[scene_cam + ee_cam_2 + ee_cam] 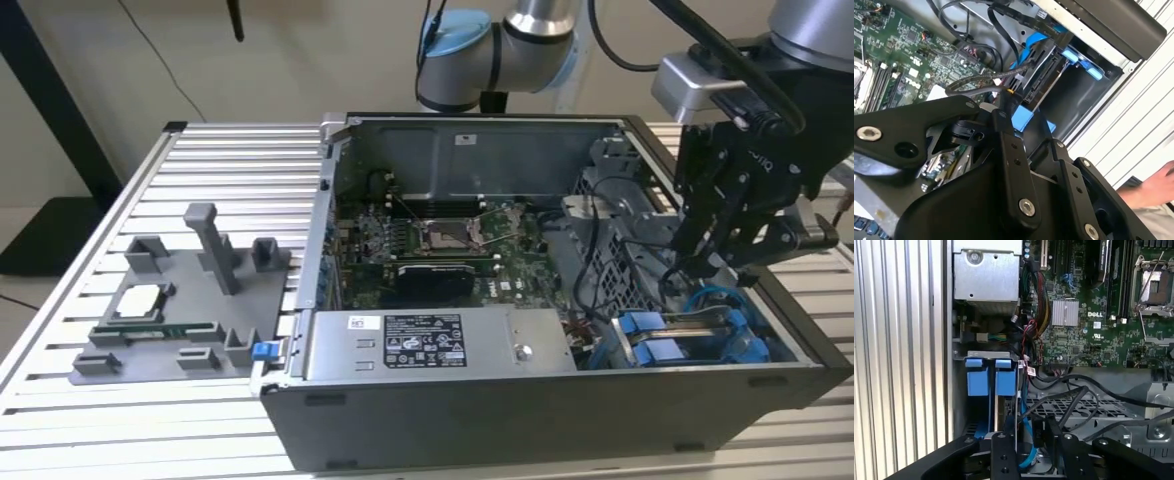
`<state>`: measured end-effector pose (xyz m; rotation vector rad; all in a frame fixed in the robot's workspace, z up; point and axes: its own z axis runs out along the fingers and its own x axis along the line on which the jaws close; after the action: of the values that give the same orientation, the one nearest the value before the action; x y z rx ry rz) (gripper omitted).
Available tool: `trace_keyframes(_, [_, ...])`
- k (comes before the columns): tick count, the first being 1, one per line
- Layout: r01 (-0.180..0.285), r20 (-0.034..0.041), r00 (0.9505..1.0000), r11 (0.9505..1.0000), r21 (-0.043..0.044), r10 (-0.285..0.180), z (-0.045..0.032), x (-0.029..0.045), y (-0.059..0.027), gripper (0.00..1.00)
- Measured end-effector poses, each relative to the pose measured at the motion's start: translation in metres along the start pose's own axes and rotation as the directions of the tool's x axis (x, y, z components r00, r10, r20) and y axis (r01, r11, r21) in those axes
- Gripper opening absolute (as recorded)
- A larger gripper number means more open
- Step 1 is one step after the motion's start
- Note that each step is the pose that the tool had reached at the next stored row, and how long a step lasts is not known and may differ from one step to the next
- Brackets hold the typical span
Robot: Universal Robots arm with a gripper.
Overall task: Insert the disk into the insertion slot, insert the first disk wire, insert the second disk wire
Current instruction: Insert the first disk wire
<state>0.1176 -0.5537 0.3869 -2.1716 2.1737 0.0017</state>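
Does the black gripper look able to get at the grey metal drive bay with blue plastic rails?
Probably yes: the gripper hangs just above the drive bay, though black cables cross nearby.

The table was ribbed bare metal, the case matt grey metal, the tabs glossy blue plastic, the fixture matt plastic.

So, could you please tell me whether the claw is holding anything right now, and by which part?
It is holding nothing: the claw sits among the black wires beside the disk.
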Motion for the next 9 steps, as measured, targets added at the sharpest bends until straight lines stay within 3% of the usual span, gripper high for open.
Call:
trace_keyframes(3, [0.0, 0.0065, 1.0, 1.0, 0.0037, 0.0, 0.0005, -0.0002, 0.0, 1.0])
trace_keyframes(9, [0.0, 0.0076, 1.0, 1.0, 0.0072, 0.0, 0.0008, -0.0002, 0.0017, 1.0])
